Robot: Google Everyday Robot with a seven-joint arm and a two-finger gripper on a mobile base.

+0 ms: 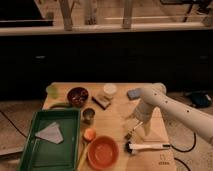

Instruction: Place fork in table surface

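Note:
The fork is a small slim utensil lying slantwise over the right middle of the light tan table surface, its darker head toward the lower left. My gripper hangs at the end of the white arm, right at the fork's upper end. The fork rests on the wood and is not held. The arm comes in from the right.
A longer white-handled tool with a black end lies just in front of the fork. An orange bowl stands at the front, and a green tray holding a white cloth on the left. A metal cup, dark bowl, brown box, white cup and blue item stand behind.

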